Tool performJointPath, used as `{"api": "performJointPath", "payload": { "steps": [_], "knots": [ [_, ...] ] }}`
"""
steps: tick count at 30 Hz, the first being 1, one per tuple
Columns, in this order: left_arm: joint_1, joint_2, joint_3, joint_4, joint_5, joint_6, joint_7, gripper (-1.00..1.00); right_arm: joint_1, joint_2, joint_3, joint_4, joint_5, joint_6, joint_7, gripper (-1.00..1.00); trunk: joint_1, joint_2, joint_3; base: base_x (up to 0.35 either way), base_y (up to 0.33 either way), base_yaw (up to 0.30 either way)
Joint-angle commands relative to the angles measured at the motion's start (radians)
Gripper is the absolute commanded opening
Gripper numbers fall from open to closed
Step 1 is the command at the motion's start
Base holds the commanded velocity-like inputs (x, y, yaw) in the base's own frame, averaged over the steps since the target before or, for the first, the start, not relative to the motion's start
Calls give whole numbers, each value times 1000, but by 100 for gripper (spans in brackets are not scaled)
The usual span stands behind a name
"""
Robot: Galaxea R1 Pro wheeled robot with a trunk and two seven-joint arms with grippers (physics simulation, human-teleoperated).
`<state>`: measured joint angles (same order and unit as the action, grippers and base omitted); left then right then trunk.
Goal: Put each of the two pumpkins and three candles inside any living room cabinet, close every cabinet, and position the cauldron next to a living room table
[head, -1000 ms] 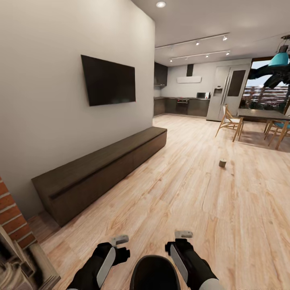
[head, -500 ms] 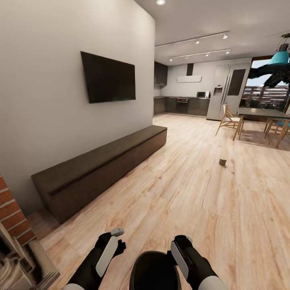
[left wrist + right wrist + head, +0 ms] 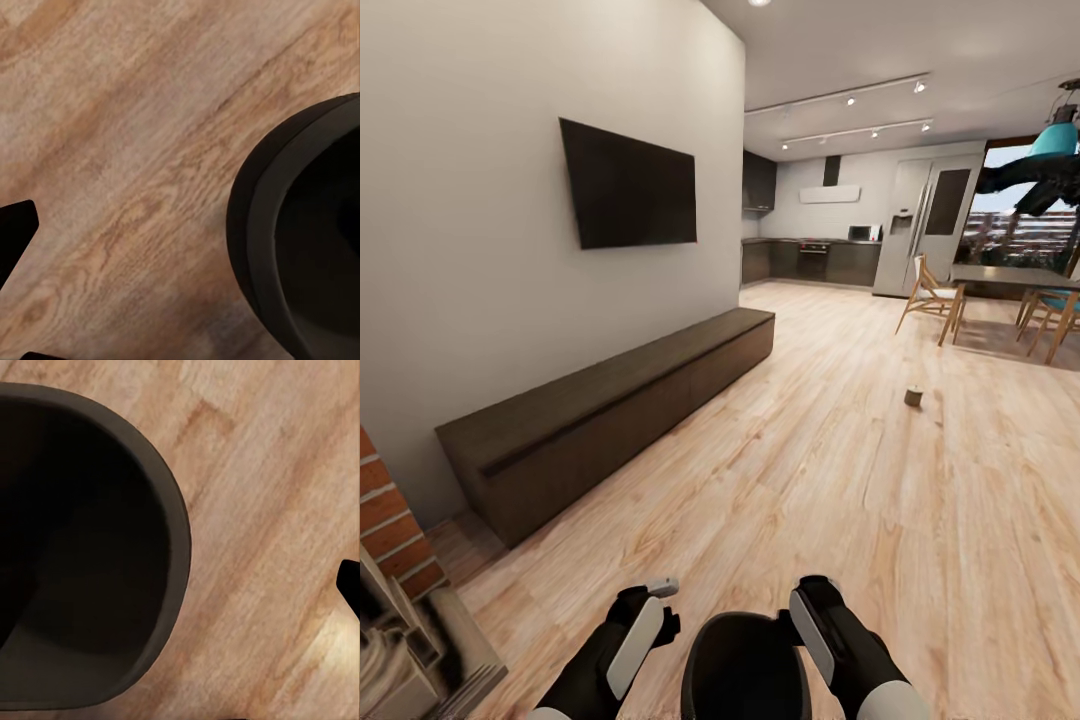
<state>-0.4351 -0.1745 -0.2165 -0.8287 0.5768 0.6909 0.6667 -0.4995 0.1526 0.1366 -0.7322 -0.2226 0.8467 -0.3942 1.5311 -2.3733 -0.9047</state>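
The long, low dark brown cabinet (image 3: 610,405) runs along the left wall under a TV, with all its fronts shut. One beige candle (image 3: 913,396) stands alone on the wood floor far ahead to the right. The black cauldron (image 3: 745,668) sits at the bottom centre between my two arms. My left gripper (image 3: 657,598) is at its left side and my right gripper (image 3: 812,592) at its right. In the left wrist view the cauldron rim (image 3: 255,225) lies apart from a dark fingertip (image 3: 13,232). In the right wrist view the cauldron (image 3: 82,547) is apart from a fingertip (image 3: 351,585). The pumpkins are out of view.
A brick fireplace corner (image 3: 390,530) stands at the near left. A dining table (image 3: 1015,280) with wooden chairs (image 3: 932,300) is at the far right, and the kitchen with a fridge (image 3: 930,230) lies beyond. Wide wood floor (image 3: 810,480) stretches ahead.
The picture has shifted slightly, so the camera has moved. Both grippers sit a little lower and closer to the cauldron than a second ago. The cabinet and candle have not moved.
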Motion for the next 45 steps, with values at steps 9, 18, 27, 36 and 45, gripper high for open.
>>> {"api": "performJointPath", "payload": {
  "steps": [9, 18, 27, 36, 45],
  "knots": [
    [-1, 0, -1, -3, 8, 0, 7, 100, -1, -20, 4, 2, -4, 0, 106, 100, 34, -64, -29, 0, 0, 0],
    [-1, 0, -3, -4, 8, -1, 8, 100, -1, -26, 2, 2, -5, -1, 107, 100, 69, -127, -58, 0, 0, 0],
    [-1, 0, -1, -4, 7, -1, 10, 100, -1, -25, 3, 3, -6, -1, 106, 100, 69, -127, -54, 0, 0, -59],
    [-1, 0, -27, -10, 6, -1, 8, 100, -1, -25, 3, 4, -8, 0, 110, 100, 69, -127, -53, 0, 0, -11],
    [-1, 0, -98, -10, 8, 1, 7, 100, -1, -25, 3, 4, -8, 0, 110, 100, 69, -127, -51, 0, 0, -64]
  ]
}}
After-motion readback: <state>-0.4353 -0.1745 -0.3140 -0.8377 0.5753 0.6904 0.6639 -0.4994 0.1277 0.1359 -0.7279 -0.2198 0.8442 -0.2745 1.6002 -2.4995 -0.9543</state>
